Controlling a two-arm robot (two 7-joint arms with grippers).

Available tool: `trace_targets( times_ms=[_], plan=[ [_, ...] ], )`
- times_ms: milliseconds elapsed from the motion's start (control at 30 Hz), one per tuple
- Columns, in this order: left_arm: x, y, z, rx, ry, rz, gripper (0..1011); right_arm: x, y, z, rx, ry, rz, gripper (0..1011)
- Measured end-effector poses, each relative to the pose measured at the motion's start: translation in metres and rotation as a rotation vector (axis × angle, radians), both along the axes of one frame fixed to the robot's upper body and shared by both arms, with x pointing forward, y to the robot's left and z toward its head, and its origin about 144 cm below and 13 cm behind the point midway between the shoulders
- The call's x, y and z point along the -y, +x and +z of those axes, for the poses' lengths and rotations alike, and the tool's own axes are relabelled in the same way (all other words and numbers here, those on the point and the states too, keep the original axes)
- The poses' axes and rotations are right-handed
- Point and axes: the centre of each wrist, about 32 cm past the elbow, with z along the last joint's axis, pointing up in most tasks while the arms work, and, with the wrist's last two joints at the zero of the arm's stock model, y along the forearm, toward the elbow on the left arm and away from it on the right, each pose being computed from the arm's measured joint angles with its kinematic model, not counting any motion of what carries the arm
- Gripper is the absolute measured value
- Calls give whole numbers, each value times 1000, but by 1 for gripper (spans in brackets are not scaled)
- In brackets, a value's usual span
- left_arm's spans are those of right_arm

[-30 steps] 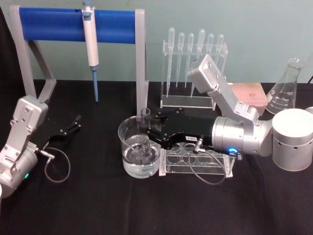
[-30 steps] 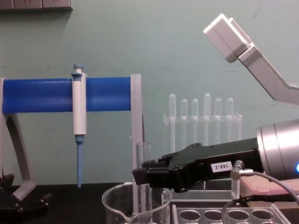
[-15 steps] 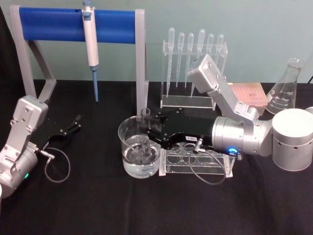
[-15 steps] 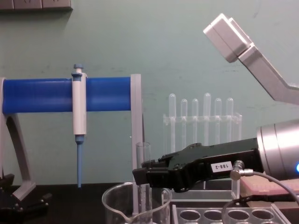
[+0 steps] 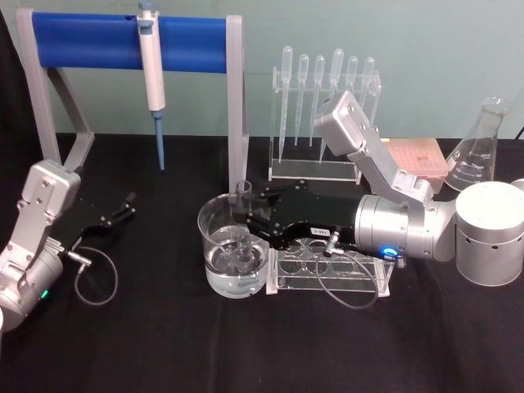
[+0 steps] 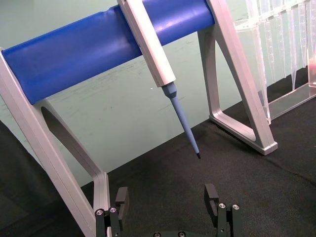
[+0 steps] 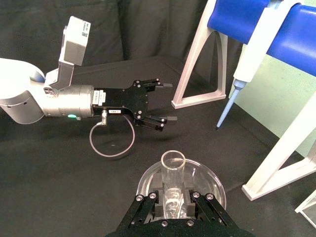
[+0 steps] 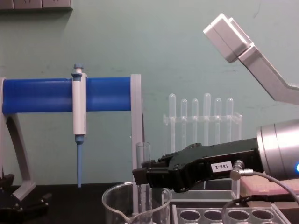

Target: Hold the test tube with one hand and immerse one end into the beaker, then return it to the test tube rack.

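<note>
My right pincer (image 5: 250, 223) is clamped around the long clear glass test tube (image 7: 173, 173), which stands upright with its lower end dipped in the clear liquid (image 5: 233, 266) of the wide clear glass beaker (image 5: 205, 233) directly beneath, the clear plastic holed rack (image 5: 360, 280) lying under my wrist just behind, and my left pincer (image 6: 167, 191) resting open well beyond the beaker.

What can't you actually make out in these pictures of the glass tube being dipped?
Chest view: the bottom edge cuts off the beaker, hiding the test tube's lower end.
Right wrist view: the right pincer, shut on the tube, covers its lower part.
Left wrist view: the bottom edge crops the open left pincer, parked on the left.
Head view: the flask's markings are too small to read.
</note>
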Motion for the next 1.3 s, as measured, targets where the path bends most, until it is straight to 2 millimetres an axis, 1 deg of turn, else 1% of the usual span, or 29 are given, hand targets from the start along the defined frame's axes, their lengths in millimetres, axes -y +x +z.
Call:
trace_targets(
  times_ms=[1300],
  plan=[
    [0,0,0,0,0,0,1000,0,0,0,0,0,0,231]
  ],
)
